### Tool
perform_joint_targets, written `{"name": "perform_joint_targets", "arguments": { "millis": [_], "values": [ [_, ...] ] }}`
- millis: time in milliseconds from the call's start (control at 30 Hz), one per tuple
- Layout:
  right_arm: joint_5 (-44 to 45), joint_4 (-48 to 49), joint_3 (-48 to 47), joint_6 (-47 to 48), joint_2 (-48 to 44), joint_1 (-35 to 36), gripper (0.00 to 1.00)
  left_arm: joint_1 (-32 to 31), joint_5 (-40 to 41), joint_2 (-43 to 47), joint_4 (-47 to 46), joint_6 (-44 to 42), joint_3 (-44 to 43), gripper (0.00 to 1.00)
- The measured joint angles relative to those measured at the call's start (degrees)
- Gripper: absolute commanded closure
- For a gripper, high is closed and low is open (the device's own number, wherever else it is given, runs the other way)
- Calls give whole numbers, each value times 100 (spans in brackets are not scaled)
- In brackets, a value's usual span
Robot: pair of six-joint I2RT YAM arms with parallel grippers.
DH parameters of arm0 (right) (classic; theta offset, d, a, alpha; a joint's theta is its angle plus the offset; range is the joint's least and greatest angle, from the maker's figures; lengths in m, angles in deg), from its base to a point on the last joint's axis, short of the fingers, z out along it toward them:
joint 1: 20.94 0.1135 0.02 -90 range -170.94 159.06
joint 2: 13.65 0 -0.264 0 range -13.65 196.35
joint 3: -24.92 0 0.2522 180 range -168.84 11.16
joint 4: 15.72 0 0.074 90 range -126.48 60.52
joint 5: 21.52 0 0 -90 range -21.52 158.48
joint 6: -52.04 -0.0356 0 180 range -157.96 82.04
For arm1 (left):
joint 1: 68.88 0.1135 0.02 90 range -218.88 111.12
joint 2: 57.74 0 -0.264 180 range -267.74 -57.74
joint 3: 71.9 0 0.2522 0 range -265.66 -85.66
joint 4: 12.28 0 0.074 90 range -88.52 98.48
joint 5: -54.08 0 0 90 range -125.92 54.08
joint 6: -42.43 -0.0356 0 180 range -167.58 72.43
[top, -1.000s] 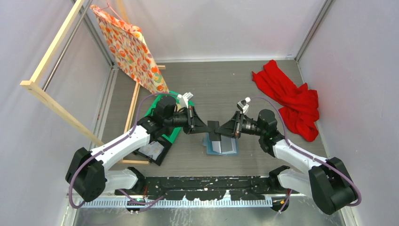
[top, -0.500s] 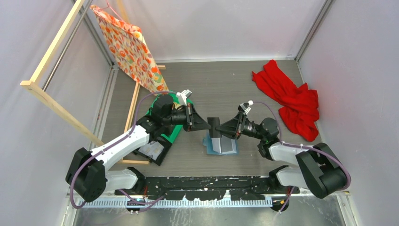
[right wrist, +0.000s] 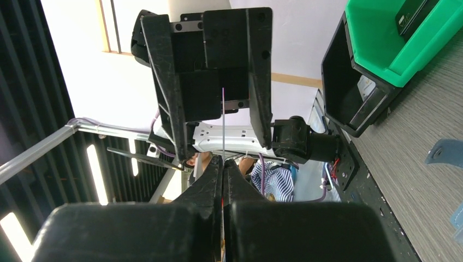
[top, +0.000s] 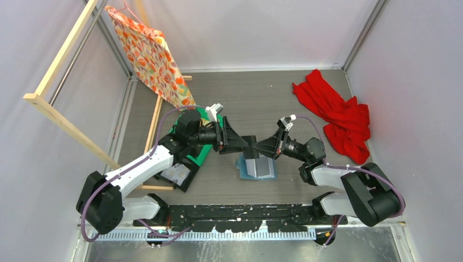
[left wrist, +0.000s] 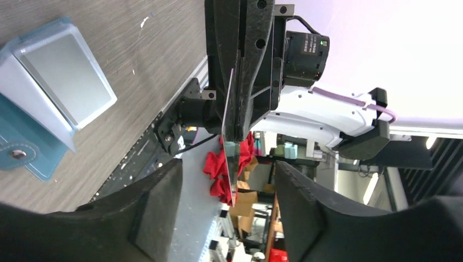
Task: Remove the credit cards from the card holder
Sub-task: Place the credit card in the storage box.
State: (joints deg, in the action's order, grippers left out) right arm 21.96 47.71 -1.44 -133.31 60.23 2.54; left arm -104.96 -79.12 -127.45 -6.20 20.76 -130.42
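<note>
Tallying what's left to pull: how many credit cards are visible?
2: a dark card pinched mid-air in the right hand, and a pale card lying on the open card holder. More may hide beneath.

A robotics lab test cell: plain white panels (top: 273,33) on metal posts (top: 362,34) enclose a grey wood-grain tabletop (top: 256,98); cardboard boxes (left wrist: 247,204) on cluttered shelving show lower middle of the left wrist view

Top external: table (top: 256,93) viewed steeply downward, from afar. Wrist cameras: faced toward each other at close range; one edge-on credit card (left wrist: 227,103) shared.
</note>
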Motion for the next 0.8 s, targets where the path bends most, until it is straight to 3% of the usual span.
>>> {"name": "perform_joint_targets", "arguments": {
  "millis": [67,333,500,667,700,733,767,800],
  "values": [
    [2,0,0,0,0,0,99,0,-4,0,13,24,0,34],
    [9,-9,0,7,0,0,99,4,-11,-9,-59,70,2,69],
    [7,-90,-2,42,0,0,99,-39,-13,-144,-376,256,50,79],
    [0,-157,-9,68,0,0,99,-127,7,-365,-549,387,57,99],
    [-7,-177,-15,74,0,0,93,-140,7,-396,-560,409,57,99],
    [-15,-223,-15,83,2,0,70,-144,17,-404,-553,415,55,99],
    [-15,-256,-20,94,9,-2,38,-144,39,-404,-509,404,46,99],
    [-31,-295,-28,72,11,-4,23,-144,57,-404,-389,345,15,99]
  ]
}}
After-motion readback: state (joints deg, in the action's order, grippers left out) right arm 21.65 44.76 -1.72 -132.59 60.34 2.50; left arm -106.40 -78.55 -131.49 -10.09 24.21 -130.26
